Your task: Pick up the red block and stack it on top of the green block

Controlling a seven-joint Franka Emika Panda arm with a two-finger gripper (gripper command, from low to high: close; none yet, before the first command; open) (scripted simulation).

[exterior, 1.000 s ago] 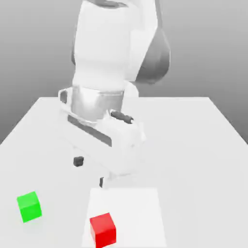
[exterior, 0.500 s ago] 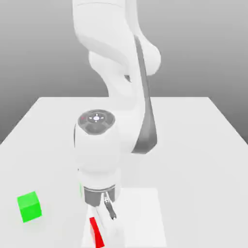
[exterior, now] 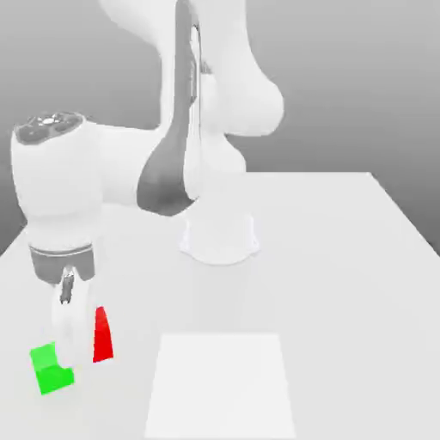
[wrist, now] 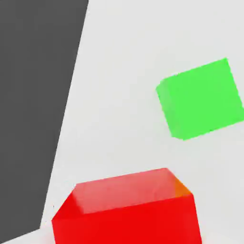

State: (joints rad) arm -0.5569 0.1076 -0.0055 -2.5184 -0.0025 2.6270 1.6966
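The gripper (exterior: 82,348) is seen in the exterior view at the end of the white arm (exterior: 60,206), low over the table (exterior: 344,284) and pointed down; it is pressed onto the red block (exterior: 102,335), which is pinched between its fingers and lifted clear of the table. Only a narrow red sliver of that block is shown in the exterior view, the remainder being hidden behind the white hand. In the hand view the red block (wrist: 128,209) is seen close up, with its upper face lit pale and its front face bright red. The green block (exterior: 50,369) is found just beside the red block, lower and toward the exterior view's left of it, resting on the table; its corner nearest the red block is partly covered by the hand. In the hand view the green block (wrist: 200,97) is seen apart from the red one, with bare table (wrist: 119,95) between them, so the red block is not yet placed above it. A paler square patch (exterior: 223,387) is marked on the table to the exterior view's right of the red block. Beyond the red block, the arm's round base (exterior: 219,241) is set on the table. A dark area (wrist: 33,95) is seen past the table's edge in the hand view.
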